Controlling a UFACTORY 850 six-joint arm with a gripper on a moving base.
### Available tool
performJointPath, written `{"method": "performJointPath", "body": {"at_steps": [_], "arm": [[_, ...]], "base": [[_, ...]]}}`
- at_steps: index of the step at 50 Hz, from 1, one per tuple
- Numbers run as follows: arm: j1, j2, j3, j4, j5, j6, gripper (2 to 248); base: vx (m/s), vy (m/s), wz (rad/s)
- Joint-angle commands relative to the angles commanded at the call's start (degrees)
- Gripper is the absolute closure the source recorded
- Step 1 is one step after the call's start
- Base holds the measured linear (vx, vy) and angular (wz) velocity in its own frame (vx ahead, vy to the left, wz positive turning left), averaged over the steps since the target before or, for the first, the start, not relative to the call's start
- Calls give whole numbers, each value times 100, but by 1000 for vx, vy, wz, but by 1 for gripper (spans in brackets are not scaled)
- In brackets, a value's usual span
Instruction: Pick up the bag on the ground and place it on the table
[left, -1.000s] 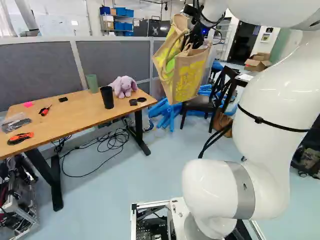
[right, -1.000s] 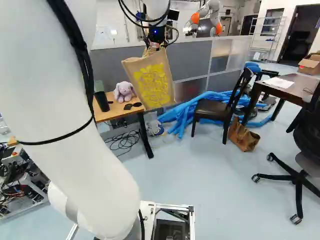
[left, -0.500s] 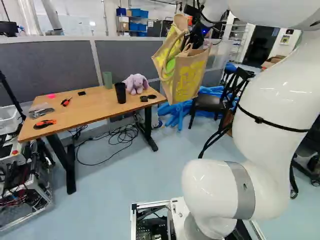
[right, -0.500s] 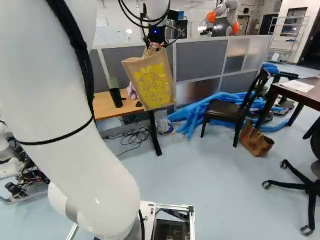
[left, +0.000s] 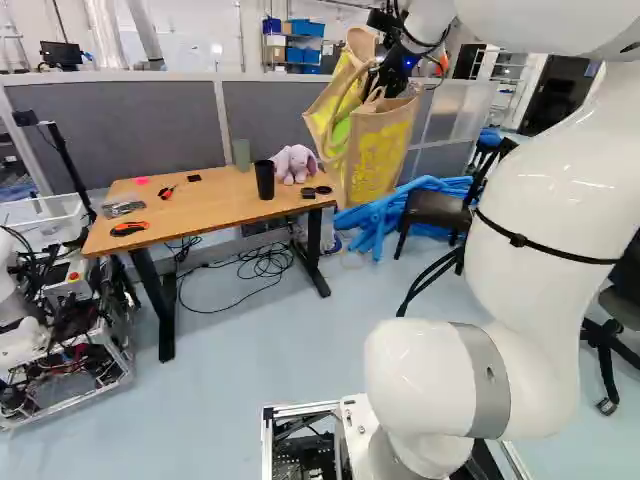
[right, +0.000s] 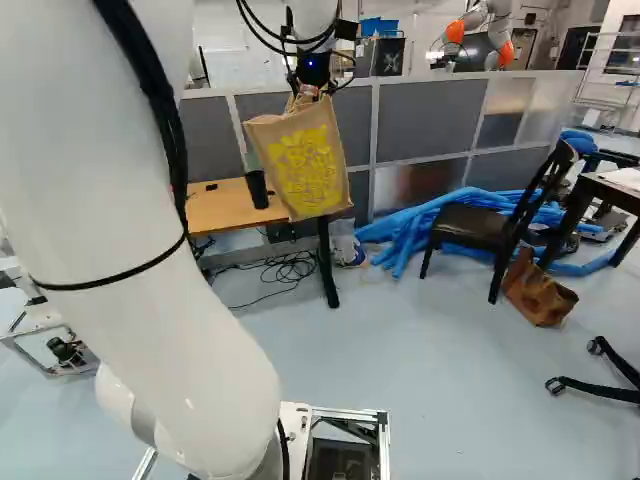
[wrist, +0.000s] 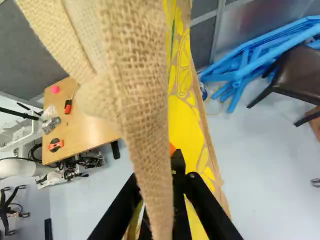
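the gripper grasps a burlap tote bag by its handle, holding it in the air. in the left base view it hangs by the right end of the wood-topped table. bare tabletop runs along the front edge between orange-and-black cutter and black cup; open floor lies before the table.

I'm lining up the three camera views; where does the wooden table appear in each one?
Left base view: the table is left of the raised bag.
Right base view: partly hidden, its top shows between my arm and the bag.
Wrist view: partly hidden, its top lies across the bag from the blue tubes.
Shared landmark: those blue tubes, on the floor in all three.
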Motion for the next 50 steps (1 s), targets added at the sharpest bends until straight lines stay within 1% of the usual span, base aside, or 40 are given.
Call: {"method": "performJointPath", "body": {"at_steps": [50], "arm": [[0, 0, 0, 0, 0, 0, 229]], "base": [[-9, 56, 250]]}}
